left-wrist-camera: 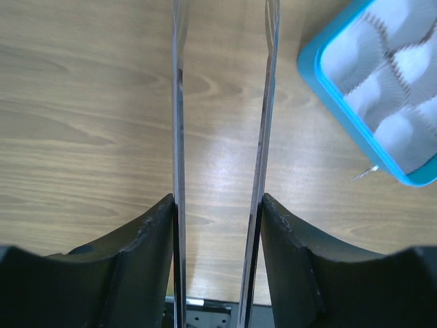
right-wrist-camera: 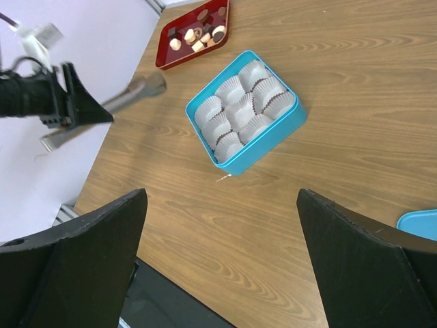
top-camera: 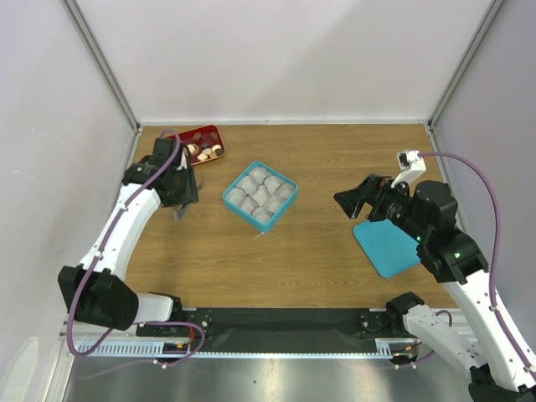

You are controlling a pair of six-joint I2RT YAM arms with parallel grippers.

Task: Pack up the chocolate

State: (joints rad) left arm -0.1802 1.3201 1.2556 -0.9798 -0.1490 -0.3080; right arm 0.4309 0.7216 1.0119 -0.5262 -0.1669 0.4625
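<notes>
while the teal box [top-camera: 242,180] lacks chocolate [top-camera: 203,151], left gripper [left-wrist-camera: 220,137] and right gripper [right-wrist-camera: 222,198] gape empty; next, likely fetch one from upper left.

Bright, even overhead lighting. Faint soft shadows on counter [top-camera: 335,159]. Pale glare on wood, left wrist view. Left end effector [left-wrist-camera: 222,82] slightly soft-focused.

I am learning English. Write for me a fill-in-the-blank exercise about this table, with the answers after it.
1. The tray that holds the chocolate is ____ in colour.
2. The white paper cups sit ____ the teal box.
3. The lid lies on the table under the ____ arm.
4. The left hand and the right hand are both ____, holding nothing.

Missing words: red; inside; right; open.
</notes>
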